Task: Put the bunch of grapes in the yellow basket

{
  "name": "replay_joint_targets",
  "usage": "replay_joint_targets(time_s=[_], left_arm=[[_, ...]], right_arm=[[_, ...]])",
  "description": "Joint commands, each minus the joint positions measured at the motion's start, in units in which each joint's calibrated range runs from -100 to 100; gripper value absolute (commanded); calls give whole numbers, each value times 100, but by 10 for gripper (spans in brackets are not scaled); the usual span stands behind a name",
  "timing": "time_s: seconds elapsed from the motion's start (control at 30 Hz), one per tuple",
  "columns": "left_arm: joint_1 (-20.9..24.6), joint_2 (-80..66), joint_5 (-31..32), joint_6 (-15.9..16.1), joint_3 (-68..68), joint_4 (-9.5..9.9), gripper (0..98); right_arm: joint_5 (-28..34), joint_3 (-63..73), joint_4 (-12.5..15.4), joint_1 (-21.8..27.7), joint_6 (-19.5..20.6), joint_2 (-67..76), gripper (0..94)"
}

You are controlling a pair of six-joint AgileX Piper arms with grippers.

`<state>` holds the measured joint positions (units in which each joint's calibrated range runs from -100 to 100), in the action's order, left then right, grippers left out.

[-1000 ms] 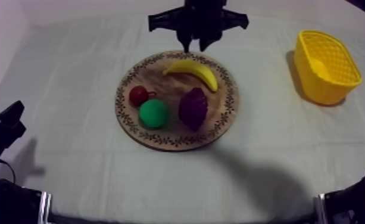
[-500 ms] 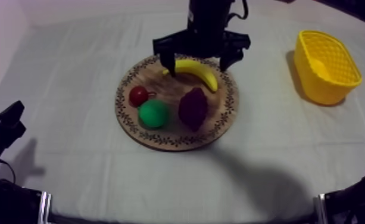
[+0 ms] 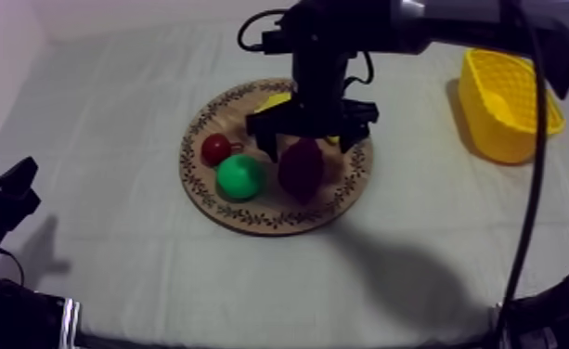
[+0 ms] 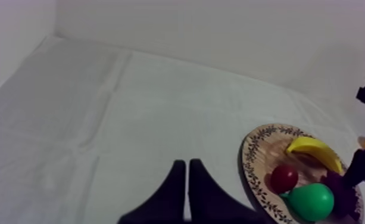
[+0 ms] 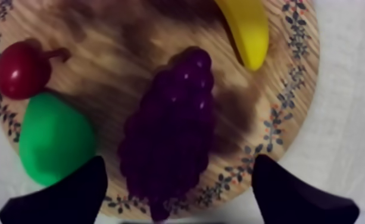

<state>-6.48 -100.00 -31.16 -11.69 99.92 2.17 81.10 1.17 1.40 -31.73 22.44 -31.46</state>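
Top view: right tool [image 3: 304,141] over the board [image 3: 251,219] at centre frame, spread wide, one finger either side of the grapes [image 3: 301,169], gripping nothing. Grapes flat on the board's right half, just beside the pear [image 3: 241,176]; small red fruit [image 3: 216,148] further left, banana [image 3: 274,100] behind the arm. Basket [image 3: 492,139] at upper right, well apart. Left tool [image 3: 14,186] low at the left edge; in the left wrist view, closed to a narrow wedge on nothing.
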Motion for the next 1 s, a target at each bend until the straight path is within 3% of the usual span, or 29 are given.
replay_joint_targets(time_s=[0.0,0.33,0.4,0.53,0.67,0.8,0.97], left_arm=[[0,0,3,0,-3,0,1],[0,0,3,0,-3,0,1],[0,0,3,0,-3,0,1],[0,0,3,0,-3,0,1],[0,0,3,0,-3,0,1],[0,0,3,0,-3,0,1],[0,0,3,0,-3,0,1]], right_arm=[[-52,38,29,16,-22,-146,891],[-219,212,157,79,-102,-673,817],[-240,232,168,87,-111,-729,750],[-331,258,173,110,-128,-781,490],[-405,233,176,132,-158,-702,304],[-432,124,164,152,-207,-397,220],[-386,-84,73,194,-295,309,213]])
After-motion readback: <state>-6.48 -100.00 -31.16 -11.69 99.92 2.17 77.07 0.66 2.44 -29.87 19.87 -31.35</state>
